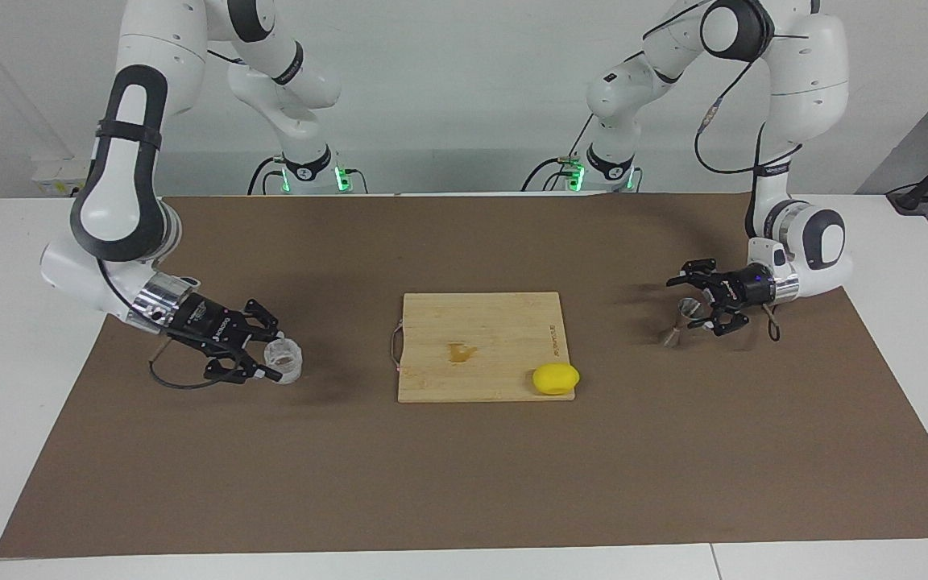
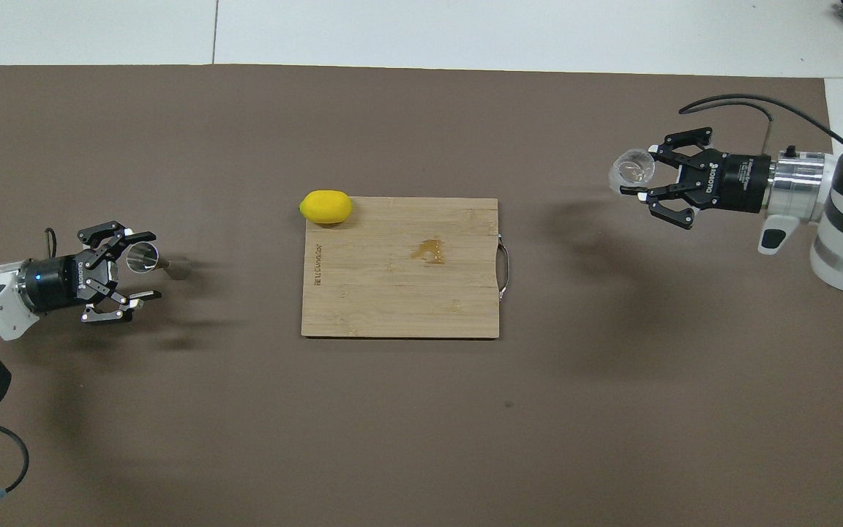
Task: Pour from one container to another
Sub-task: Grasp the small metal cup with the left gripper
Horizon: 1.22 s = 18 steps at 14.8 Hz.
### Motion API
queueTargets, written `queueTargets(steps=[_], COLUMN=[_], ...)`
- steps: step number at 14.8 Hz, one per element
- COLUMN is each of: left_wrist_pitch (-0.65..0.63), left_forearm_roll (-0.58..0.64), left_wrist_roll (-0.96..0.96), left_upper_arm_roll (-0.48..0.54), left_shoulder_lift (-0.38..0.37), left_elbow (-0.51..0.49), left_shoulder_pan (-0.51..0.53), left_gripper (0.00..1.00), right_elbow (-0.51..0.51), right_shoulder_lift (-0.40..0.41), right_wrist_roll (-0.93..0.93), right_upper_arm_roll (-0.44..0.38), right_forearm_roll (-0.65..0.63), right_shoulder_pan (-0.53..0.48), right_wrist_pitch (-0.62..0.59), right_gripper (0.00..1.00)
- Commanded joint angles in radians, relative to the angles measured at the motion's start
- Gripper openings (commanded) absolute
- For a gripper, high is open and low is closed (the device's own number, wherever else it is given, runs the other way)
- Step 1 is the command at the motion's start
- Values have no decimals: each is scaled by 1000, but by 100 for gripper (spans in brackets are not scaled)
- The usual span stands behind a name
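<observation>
The clear glass cup hangs low over the brown mat, toward the right arm's end of the table. My right gripper is shut on it from the side. The silver hourglass jigger stands upright on the mat toward the left arm's end. My left gripper is level with the jigger's upper cone. It is open, with the cone between its fingers and close to one of them.
A wooden cutting board with a small amber stain and a metal handle lies mid-table. A yellow lemon sits at the board's corner farthest from the robots. The brown mat covers most of the white table.
</observation>
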Motion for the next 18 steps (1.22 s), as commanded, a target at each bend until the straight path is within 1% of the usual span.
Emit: queueTargets(steps=[1, 4, 7, 8, 9, 10, 13, 14, 15, 17, 18], left_wrist_pitch=[-13, -18, -16, -18, -18, -18, -16, -16, -16, -15, -16], left_forearm_roll=[-16, -10, -10, -10, -10, -10, -9, -9, -9, -9, -9], left_wrist_roll=[21, 20, 21, 21, 21, 21, 21, 21, 21, 21, 21], left_upper_arm_roll=[13, 13, 13, 13, 15, 15, 15, 15, 15, 15, 15], left_shoulder_lift=[-9, -9, -7, -9, -9, -9, -9, -9, -9, -7, -7], left_elbow=[-7, -3, -3, -3, -3, -3, 0, 0, 3, 10, 12], left_shoulder_pan=[-1, 10, 12, 12, 12, 13, 15, 15, 16, 24, 25], left_gripper=[98, 98, 98, 94, 92, 92, 90, 87, 82, 80, 75], right_elbow=[-32, -47, -87, -106, -127, -149, -179, -182, -186, -193, -195], right_shoulder_lift=[-46, -60, -100, -118, -139, -162, -178, -180, -183, -186, -186], right_wrist_roll=[43, 43, 43, 43, 45, 51, 69, 77, 84, 89, 89], right_upper_arm_roll=[1, 3, 3, 3, 3, 3, 1, 3, 3, 3, 3], right_forearm_roll=[-17, -24, -27, -27, -27, -27, -27, -27, -27, -27, -27], right_shoulder_pan=[14, 15, 27, 29, 31, 31, 28, 25, 23, 23, 24], right_wrist_pitch=[18, 5, -6, -5, 1, 8, 11, 17, 15, 8, 6], right_gripper=[0, 0, 0, 0, 0, 0, 0, 0, 0, 0, 0])
